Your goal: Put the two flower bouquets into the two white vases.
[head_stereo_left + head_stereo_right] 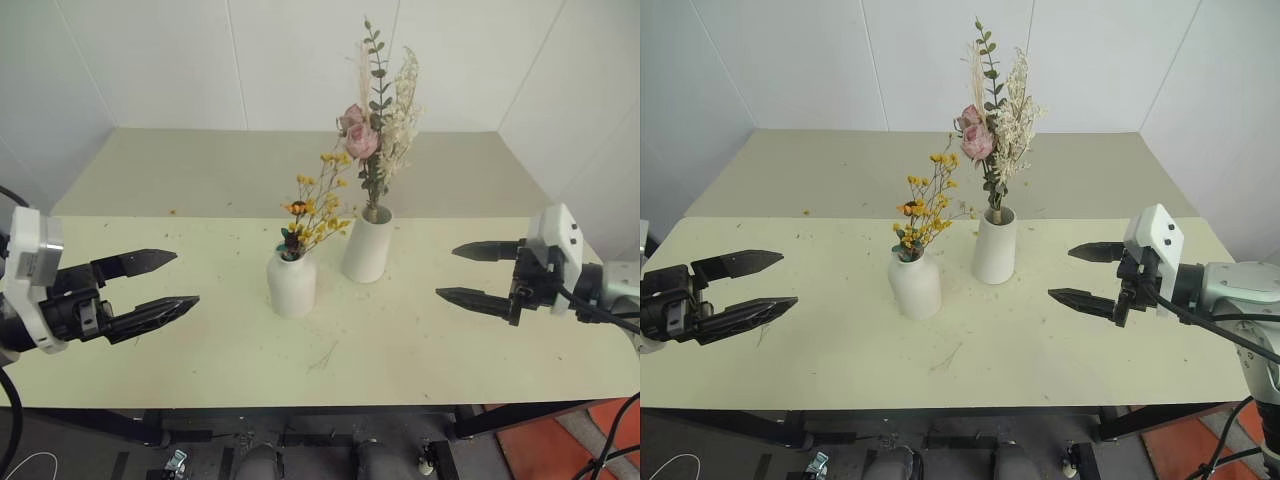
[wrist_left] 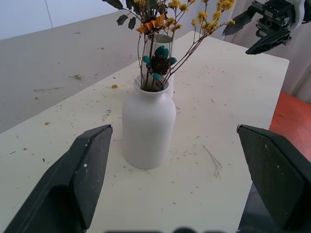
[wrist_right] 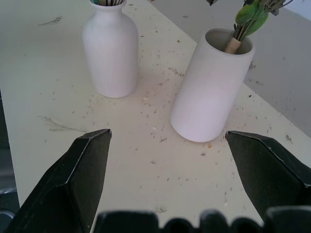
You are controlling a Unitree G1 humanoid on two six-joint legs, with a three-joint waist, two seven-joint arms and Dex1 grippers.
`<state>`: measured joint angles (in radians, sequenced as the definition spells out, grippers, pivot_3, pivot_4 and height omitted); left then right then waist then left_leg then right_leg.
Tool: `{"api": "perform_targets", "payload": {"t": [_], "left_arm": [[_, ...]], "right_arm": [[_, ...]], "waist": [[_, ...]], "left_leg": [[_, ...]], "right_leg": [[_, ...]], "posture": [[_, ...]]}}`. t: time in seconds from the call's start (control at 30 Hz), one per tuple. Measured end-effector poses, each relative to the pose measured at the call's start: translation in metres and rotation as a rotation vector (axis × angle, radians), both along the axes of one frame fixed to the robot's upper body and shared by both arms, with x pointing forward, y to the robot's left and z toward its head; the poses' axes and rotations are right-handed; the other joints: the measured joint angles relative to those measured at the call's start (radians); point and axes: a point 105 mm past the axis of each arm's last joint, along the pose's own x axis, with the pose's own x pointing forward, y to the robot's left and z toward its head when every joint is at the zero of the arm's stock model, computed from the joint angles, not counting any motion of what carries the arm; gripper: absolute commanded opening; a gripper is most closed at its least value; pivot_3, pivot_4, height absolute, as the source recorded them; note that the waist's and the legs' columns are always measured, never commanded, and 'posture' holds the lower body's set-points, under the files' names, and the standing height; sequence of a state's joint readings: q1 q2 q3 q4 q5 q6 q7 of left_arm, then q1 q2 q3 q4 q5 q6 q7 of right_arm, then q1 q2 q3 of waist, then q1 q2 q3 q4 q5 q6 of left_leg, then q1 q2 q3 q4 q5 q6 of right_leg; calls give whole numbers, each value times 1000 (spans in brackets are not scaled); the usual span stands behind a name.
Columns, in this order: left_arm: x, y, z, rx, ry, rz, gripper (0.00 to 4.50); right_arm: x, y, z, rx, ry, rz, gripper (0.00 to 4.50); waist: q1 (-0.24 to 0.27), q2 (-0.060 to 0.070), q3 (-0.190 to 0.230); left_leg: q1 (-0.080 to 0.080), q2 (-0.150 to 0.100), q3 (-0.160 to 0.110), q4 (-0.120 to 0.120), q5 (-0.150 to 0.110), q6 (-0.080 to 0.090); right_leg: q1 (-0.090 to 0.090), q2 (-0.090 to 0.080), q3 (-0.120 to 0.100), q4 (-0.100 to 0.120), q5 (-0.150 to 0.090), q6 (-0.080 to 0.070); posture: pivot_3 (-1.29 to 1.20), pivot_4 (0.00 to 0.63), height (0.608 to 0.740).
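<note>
Two white vases stand mid-table. The shorter rounded bottle vase (image 1: 292,284) holds the thin bunch of tiny yellow-orange flowers (image 1: 318,207). Just behind and to its right, the taller tapered vase (image 1: 367,244) holds the bouquet of pink roses, green leaves and cream sprigs (image 1: 376,125). My left gripper (image 1: 163,284) hovers open at the table's left, apart from both vases, nothing between its fingers. My right gripper (image 1: 462,272) hovers open at the right, also empty. The left wrist view faces the short vase (image 2: 148,124); the right wrist view shows both vases (image 3: 210,86).
The cream table (image 1: 200,350) is strewn with small dried petals and stem bits, with a loose sprig (image 1: 322,357) near the front. A second table surface (image 1: 200,170) stretches behind to the white wall. Beyond the front right edge lies orange floor (image 1: 560,440).
</note>
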<state>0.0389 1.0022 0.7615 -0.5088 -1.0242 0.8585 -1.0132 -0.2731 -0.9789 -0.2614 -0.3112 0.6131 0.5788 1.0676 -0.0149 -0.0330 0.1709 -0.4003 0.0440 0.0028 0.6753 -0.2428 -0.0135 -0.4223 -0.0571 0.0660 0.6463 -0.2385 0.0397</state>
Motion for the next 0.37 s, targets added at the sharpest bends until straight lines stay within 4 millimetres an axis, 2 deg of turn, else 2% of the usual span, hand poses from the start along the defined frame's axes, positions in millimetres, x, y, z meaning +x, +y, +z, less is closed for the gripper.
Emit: {"api": "perform_targets", "payload": {"t": [0.37], "left_arm": [[0,0,0,13,5,-3,4481]], "right_arm": [[-2,-2,-3,-6,10,-7,4500]], "waist": [[0,0,0]], "left_leg": [[0,0,0,0,0,0]], "right_leg": [[0,0,0,0,0,0]], "posture": [[0,150,740]]}}
